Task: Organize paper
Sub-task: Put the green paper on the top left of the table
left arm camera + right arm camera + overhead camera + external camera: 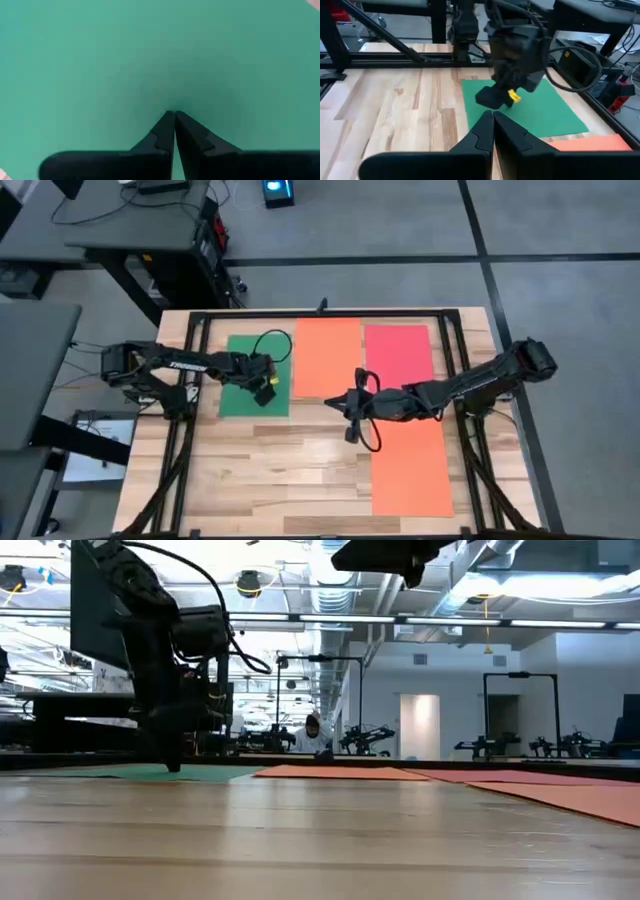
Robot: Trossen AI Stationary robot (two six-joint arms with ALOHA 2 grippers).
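Fingers together, the left gripper [266, 392] presses its tips onto the green sheet [240, 370] near the table's [260, 480] far left corner, apparently pinning it for sliding; the right gripper [335, 402], likewise closed, hovers mid-table beside orange sheets [327, 355].

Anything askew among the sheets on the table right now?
Yes. Green, orange and pink-red sheets sit in an uneven row, and a second orange sheet lies apart, nearer the front edge. Left tool, shut, presses on the green sheet.
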